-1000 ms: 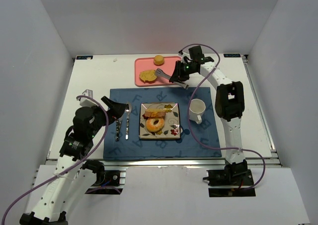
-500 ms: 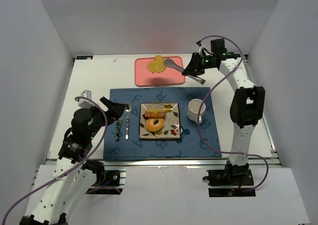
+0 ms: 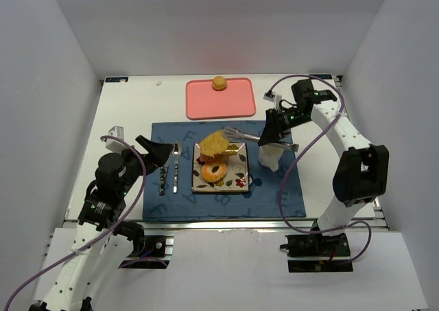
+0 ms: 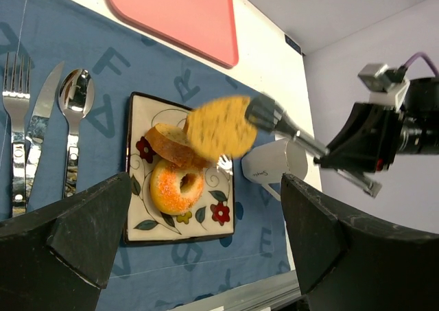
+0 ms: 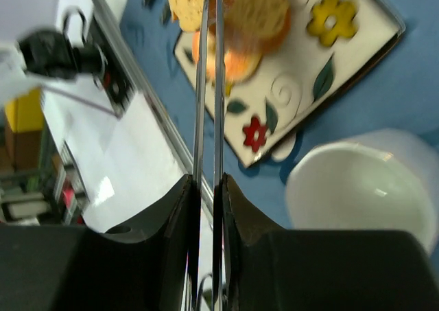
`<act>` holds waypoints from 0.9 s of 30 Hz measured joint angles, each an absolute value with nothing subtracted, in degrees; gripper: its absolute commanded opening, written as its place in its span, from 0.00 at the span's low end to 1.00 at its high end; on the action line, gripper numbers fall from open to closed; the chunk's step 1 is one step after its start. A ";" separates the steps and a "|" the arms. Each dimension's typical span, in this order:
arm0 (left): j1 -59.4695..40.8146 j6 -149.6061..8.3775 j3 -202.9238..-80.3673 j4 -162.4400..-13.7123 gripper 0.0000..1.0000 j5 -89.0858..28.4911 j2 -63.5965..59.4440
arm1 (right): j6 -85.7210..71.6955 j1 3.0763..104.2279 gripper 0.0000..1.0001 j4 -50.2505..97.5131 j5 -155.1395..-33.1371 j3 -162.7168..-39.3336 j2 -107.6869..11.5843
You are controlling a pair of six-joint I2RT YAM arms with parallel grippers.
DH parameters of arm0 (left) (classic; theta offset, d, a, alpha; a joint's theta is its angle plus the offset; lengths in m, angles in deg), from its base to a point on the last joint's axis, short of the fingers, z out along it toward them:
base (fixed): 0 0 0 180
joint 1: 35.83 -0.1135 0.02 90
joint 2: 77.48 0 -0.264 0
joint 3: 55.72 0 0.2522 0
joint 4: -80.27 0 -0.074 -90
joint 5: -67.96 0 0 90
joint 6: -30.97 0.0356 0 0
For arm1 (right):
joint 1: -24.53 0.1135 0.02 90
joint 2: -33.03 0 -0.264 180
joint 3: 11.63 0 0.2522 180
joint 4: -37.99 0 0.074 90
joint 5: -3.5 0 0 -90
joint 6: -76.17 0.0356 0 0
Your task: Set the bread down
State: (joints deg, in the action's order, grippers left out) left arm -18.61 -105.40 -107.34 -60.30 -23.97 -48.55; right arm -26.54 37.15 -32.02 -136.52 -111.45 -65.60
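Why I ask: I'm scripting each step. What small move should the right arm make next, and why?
Probably lower the tongs slightly and ease the squeeze of the right gripper so they spread. The bread slice pinched in them appears to hang over the plate, above the bagel and toast, not yet resting.

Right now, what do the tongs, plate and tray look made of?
Tongs: likely steel, polished; grey with bright glints.
Plate: probably glazed ceramic; glossy cream, printed flowers, though melamine is possible.
Tray: apparently plastic, matte; uniform pink, rounded moulded corners.
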 measured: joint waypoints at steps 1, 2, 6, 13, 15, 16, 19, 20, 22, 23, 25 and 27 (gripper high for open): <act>-18.61 -105.40 -107.34 -60.30 0.98 -24.12 -48.73 | -27.83 37.50 0.04 -32.87 -136.10 -110.47 -64.79; -18.61 -105.40 -107.34 -60.30 0.98 -24.25 -48.84 | -29.25 37.85 0.04 -33.53 -135.66 -109.31 -63.92; -18.61 -105.34 -107.34 -60.13 0.98 -24.78 -48.95 | -32.68 39.05 0.04 -35.34 -134.13 -105.66 -60.94; -18.61 -105.12 -107.34 -58.88 0.98 -25.41 -50.17 | -33.77 39.29 0.16 -35.63 -131.38 -102.73 -59.96; -18.61 -105.16 -107.34 -58.53 0.98 -25.50 -50.94 | -33.66 39.36 0.26 -35.48 -130.24 -102.32 -59.98; -18.61 -105.16 -107.34 -58.36 0.98 -25.50 -51.40 | -33.58 39.44 0.29 -35.24 -129.89 -102.32 -59.98; -18.61 -105.21 -107.34 -57.61 0.98 -25.48 -52.62 | -33.25 39.60 0.37 -34.51 -129.24 -102.32 -60.00; -18.61 -105.21 -107.34 -57.42 0.98 -25.48 -52.93 | -33.20 39.62 0.38 -34.27 -128.98 -102.32 -60.00; -18.61 -105.21 -107.34 -56.94 0.98 -25.46 -53.32 | -33.31 39.62 0.41 -34.10 -128.58 -102.40 -60.00; -18.61 -105.21 -107.34 -56.67 0.98 -25.46 -53.41 | -33.33 39.66 0.42 -34.03 -128.50 -102.43 -60.00; -18.61 -105.21 -107.34 -56.19 0.98 -25.46 -53.54 | -33.44 39.66 0.44 -33.97 -128.39 -102.54 -59.98; -18.61 -105.21 -107.34 -55.95 0.98 -25.46 -53.58 | -33.60 39.66 0.44 -33.75 -128.12 -102.54 -59.72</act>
State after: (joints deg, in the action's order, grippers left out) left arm -18.61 -105.21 -107.34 -55.95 -25.46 -53.58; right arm -33.60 39.66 -33.75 -128.12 -102.54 -59.72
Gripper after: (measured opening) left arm 0.982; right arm 0.439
